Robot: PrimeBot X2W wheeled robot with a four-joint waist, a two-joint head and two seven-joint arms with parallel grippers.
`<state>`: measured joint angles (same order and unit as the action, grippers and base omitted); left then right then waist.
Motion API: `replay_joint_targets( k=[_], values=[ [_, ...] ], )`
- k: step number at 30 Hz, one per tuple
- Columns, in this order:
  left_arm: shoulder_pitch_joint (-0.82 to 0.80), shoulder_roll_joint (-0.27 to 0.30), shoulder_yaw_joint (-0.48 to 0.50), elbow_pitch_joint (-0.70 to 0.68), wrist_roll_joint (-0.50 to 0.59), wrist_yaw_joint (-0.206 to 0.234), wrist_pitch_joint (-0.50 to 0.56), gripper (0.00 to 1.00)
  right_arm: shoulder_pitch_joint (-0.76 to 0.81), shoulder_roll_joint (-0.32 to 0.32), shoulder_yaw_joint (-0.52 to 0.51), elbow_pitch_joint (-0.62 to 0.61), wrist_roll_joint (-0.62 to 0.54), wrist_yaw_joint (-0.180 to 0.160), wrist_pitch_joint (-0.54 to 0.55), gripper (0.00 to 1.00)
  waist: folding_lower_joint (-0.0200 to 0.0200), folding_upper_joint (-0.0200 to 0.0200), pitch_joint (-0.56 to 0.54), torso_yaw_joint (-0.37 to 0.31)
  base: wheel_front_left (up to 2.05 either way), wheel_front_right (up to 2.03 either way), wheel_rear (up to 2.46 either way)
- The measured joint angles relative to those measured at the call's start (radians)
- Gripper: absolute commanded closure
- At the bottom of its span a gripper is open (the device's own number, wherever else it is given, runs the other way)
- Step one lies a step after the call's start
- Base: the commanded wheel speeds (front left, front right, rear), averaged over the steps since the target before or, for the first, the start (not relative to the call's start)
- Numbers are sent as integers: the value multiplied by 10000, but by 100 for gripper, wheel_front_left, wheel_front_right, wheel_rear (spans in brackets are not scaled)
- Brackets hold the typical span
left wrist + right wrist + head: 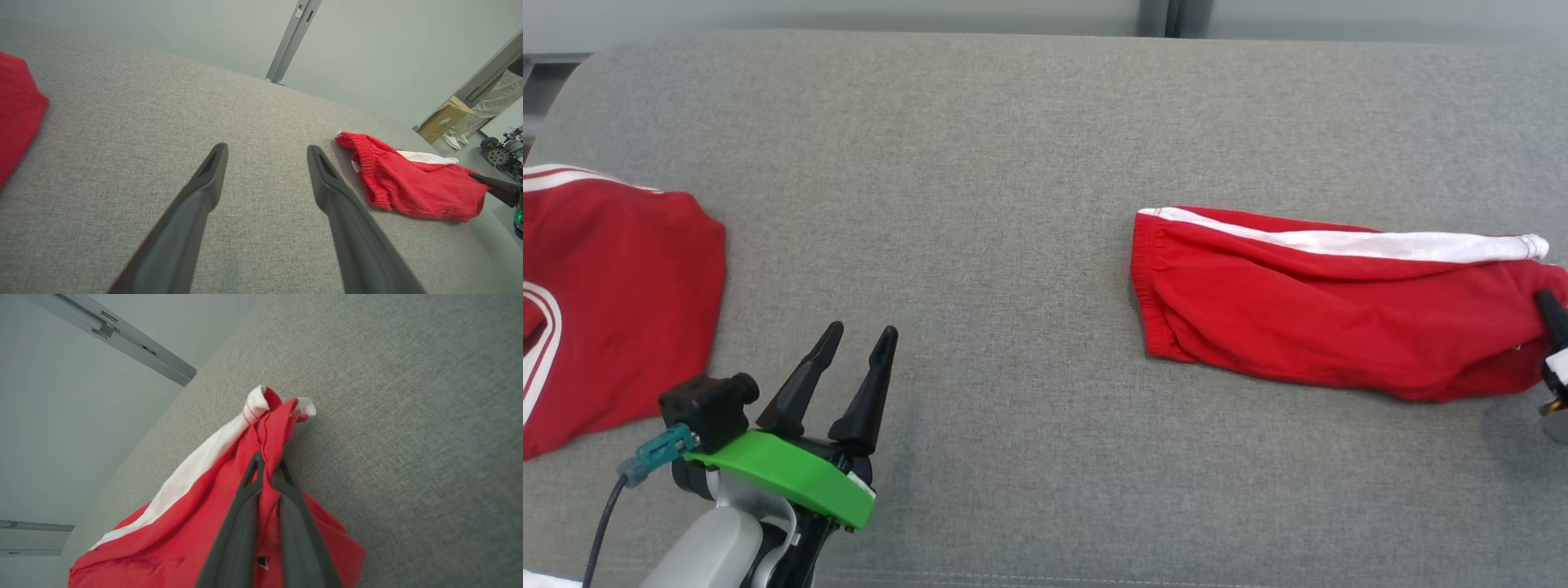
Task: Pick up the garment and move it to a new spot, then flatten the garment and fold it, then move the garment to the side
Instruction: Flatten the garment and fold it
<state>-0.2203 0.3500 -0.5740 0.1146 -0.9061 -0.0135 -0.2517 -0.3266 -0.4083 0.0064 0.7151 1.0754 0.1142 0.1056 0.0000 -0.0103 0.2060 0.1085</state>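
The garment (1298, 310) is a pair of red shorts with a white side stripe, lying stretched out on the right of the grey fabric surface (1013, 163). My right gripper (1547, 306) is shut on its right-hand end. In the right wrist view the dark fingers (241, 510) pinch a bunched red fold (184, 522), with my right gripper (267, 461) just short of the white-tipped corner. My left gripper (861, 331) stands open at the lower left, nothing between its fingers. From the left wrist the garment (408, 188) lies to the right of my left gripper (267, 150).
A second red garment with white stripes (605, 294) lies at the left edge, close to my left arm (16, 106). Beyond the surface's far right are a cardboard box (443, 120), a person's legs (486, 106) and some equipment (506, 147). A pale wall stands behind.
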Motion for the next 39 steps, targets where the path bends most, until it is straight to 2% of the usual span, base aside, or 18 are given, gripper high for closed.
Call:
replay_joint_targets(
  k=[2,5,10,12,17,29,30,31,32,39],
  values=[
    [1,-61,-13,-52,0,2,0,0,-17,-71,-38,-537,36,0,-115,100,0,0,-120,-122,0,0,0],
    [1,-84,-19,-173,33,2,0,0,-219,201,326,-1532,140,19,-58,100,0,1,-194,-255,0,0,0],
    [-6,-98,-79,-336,48,4,17,0,-701,1104,2127,-3287,-343,90,504,100,0,0,-22,-251,0,0,0],
    [-19,-98,-117,-376,94,4,46,0,-872,1465,2780,-3576,-656,90,652,100,0,0,95,-224,0,0,0],
    [-282,-146,-207,-487,169,-42,146,0,-975,2115,3684,-3593,-1289,88,796,100,0,0,408,-101,0,0,0],
    [-420,-142,-75,-322,219,-42,146,0,-1743,2834,4529,-2987,-2405,-35,529,100,0,0,841,172,0,0,0],
    [-420,-144,-77,-309,217,-42,146,0,-1824,2855,4589,-2945,-2495,-102,522,77,0,0,851,164,0,0,0],
    [-422,-144,-77,-301,217,-42,146,0,-1905,2867,4621,-2903,-2614,-115,483,51,0,0,859,152,0,0,0],
    [-425,-144,-77,-297,217,-42,146,0,-1994,2867,4652,-2867,-2734,-117,412,0,0,0,865,139,0,0,0],
    [-467,-140,25,-190,217,-42,144,0,-2283,2920,5074,-2899,-3108,-102,119,0,0,0,831,-7,0,0,0]
  ],
)
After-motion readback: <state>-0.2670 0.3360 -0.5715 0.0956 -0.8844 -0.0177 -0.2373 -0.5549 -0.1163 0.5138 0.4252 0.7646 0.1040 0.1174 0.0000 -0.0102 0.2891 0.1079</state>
